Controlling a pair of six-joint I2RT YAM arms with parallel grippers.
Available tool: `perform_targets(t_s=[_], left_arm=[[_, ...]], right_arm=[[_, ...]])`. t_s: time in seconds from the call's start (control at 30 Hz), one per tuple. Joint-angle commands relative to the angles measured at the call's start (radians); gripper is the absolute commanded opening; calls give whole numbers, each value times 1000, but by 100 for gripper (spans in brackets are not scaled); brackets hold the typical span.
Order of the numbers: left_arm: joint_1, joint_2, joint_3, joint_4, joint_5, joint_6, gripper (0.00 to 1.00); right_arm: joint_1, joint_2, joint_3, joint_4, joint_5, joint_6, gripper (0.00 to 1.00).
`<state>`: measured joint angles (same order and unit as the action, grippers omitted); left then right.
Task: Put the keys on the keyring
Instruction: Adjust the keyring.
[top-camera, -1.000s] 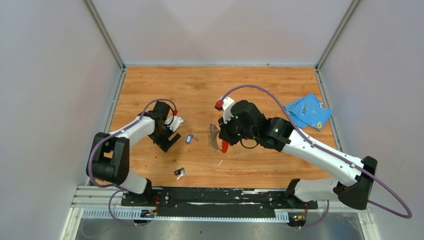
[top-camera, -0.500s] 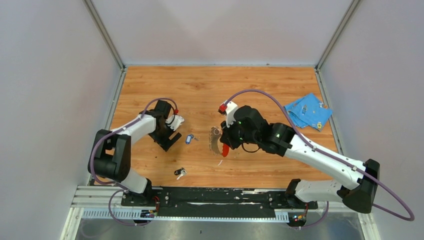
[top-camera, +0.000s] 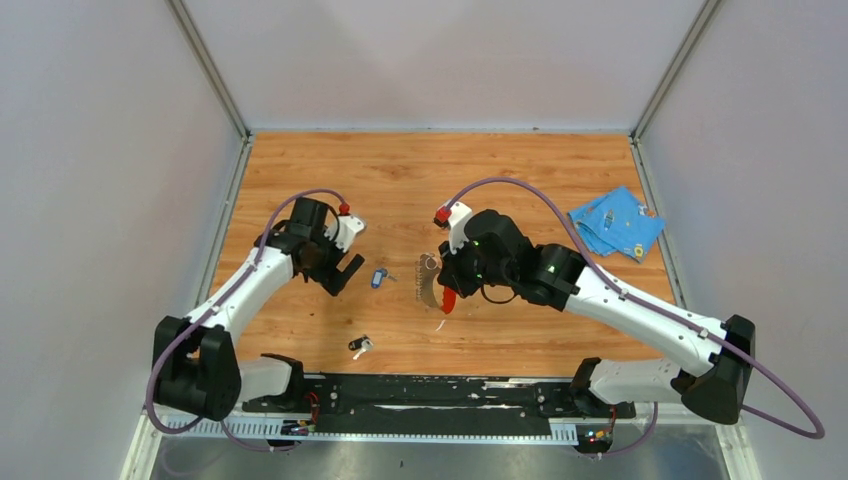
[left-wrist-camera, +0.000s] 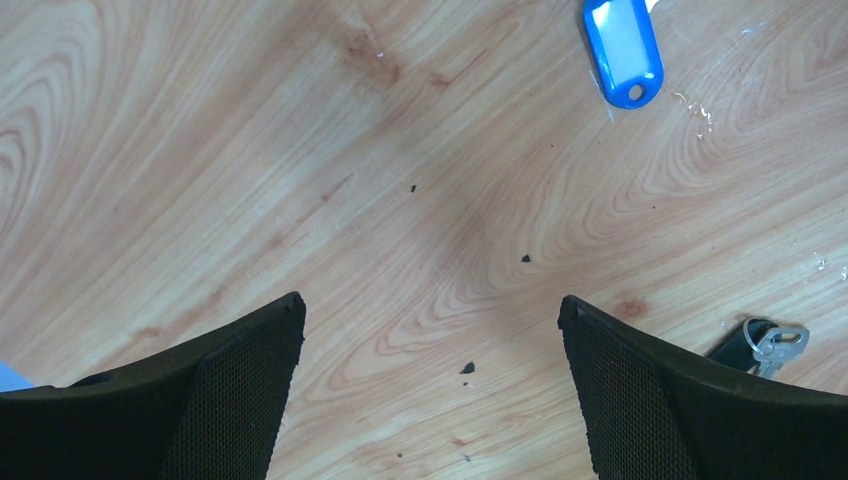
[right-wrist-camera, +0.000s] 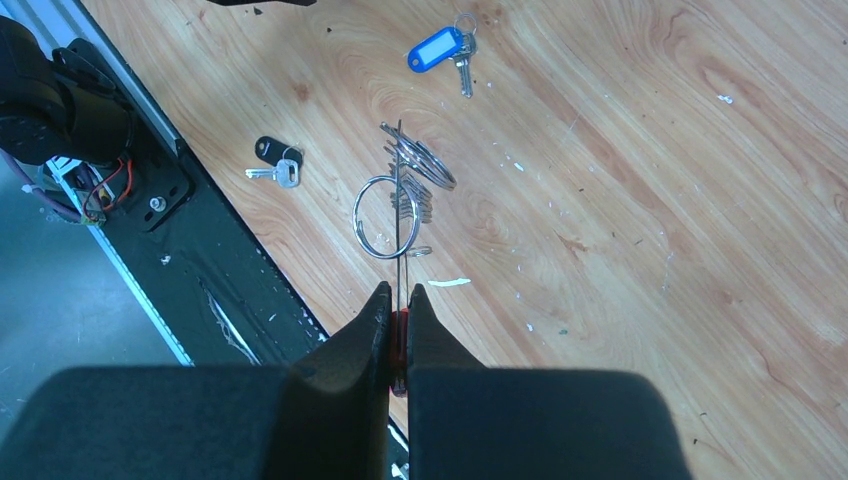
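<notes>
The blue-headed key (top-camera: 378, 278) (left-wrist-camera: 623, 50) (right-wrist-camera: 437, 48) lies on the wooden table just right of my left gripper (top-camera: 345, 272) (left-wrist-camera: 430, 312). That gripper hovers open over bare wood with nothing between its fingers. Nearer the front edge lies the black-headed key (top-camera: 360, 345) (left-wrist-camera: 760, 342) (right-wrist-camera: 272, 155). My right gripper (top-camera: 447, 296) (right-wrist-camera: 398, 298) is shut on the red end of the keyring (top-camera: 433, 279) (right-wrist-camera: 397, 200). The keyring's silvery strap and metal rings hang edge-on below the jaws, a little above the table and right of the blue key.
A crumpled blue cloth (top-camera: 615, 222) lies at the right edge of the table. A black rail (top-camera: 430, 390) carrying both arm bases runs along the front edge. Grey walls close the table in at the left, back and right.
My left gripper has opened wider and shifted slightly up and left as its arm swung outward. The right gripper with the keyring has barely moved. Both keys lie where they were.
</notes>
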<state>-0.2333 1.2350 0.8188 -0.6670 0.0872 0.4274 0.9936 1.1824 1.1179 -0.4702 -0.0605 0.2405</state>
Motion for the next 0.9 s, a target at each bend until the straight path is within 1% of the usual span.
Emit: perform_targets(t_s=[0.0,0.17,0.27,0.4,0.5,0.6,0.87], left_arm=[[-4,24,-11,-8,3,17,100],[-4,71,16,26,-5,28,98],[-4,144,-2,74,-14,37,95],[-4,275,-21,112,-74,62,93],[-6,307,-36,129,-104,70,91],[-6,257,-18,88,-83,59,90],[-6,29,79,-47,64,53,90]], right_arm=[[-13,-2,29,15,-11,9,0],[-13,-15,12,15,3,12,0],[-13,-21,4,15,11,14,0],[-15,-12,8,17,4,13,0],[-15,-6,15,19,0,14,0],[-15,-9,14,19,-1,12,0],[-17,6,20,25,-13,10,0]])
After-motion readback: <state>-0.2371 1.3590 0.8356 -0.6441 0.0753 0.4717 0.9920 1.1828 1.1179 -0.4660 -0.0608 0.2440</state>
